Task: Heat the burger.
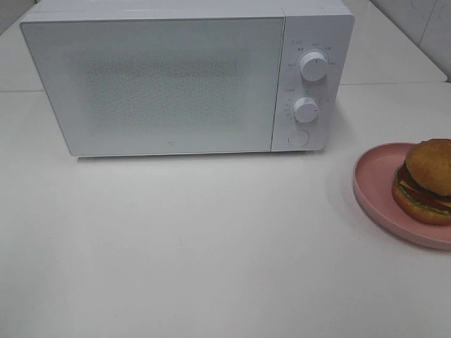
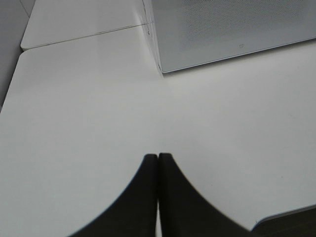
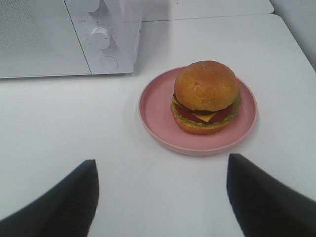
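**Burger Waited on Its Plate Beside a Closed Microwave**

White table filled nearly the whole scene, with a second white surface butting against it behind. Toward the rear left stood a white microwave, its door closed and its frosted front facing the camera. On its right-hand panel sat two round knobs, one above the other, with a round button below them.

Farther right, near the table's edge, lay a pink plate. The burger rested on it, upright, set toward the plate's right side in the high view, showing a golden bun, dark patty, yellow cheese, red tomato and green lettuce. Plate and microwave stood apart, with bare table between them.

Neither arm appeared in the high view. The left gripper hung over bare table near the microwave's front left corner, its dark fingers pressed together and gripping nothing. The right gripper hovered short of the plate, fingers spread wide and released, touching nothing.
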Controlling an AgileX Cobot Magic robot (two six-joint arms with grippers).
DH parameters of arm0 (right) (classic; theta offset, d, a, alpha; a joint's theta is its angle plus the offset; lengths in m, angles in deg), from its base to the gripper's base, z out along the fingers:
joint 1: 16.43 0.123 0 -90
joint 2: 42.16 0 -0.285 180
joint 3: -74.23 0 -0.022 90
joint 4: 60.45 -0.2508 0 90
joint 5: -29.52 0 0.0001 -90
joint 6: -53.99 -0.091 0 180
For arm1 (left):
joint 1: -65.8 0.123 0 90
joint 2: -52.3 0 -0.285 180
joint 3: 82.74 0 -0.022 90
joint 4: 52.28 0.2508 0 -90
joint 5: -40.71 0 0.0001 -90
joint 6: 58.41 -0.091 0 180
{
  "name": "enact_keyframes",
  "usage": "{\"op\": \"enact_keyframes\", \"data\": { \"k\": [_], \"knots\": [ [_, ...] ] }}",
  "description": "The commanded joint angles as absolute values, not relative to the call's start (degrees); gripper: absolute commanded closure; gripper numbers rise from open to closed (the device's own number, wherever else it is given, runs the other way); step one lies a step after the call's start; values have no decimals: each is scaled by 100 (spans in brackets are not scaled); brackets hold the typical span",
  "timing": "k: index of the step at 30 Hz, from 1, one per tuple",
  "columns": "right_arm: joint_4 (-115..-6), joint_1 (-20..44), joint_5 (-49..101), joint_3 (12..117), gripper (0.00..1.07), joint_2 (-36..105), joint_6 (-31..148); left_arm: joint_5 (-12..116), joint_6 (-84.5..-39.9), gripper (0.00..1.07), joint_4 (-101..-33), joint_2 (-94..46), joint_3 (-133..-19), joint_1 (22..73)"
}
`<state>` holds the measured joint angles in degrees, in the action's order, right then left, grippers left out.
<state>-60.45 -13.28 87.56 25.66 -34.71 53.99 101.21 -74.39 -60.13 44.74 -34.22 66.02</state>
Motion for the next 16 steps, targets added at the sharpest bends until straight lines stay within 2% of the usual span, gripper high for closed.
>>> {"op": "enact_keyframes", "data": {
  "k": [1, 16],
  "knots": [
    [-6097, -1374, 8704, 2560, 39, -3615, 5456, 10041, -7433, 106, -6030, 4623, -3417, 6591],
    [-6097, -1374, 8704, 2560, 39, -3615, 5456, 10041, -7433, 106, -6030, 4629, -3417, 6591]
  ]
}}
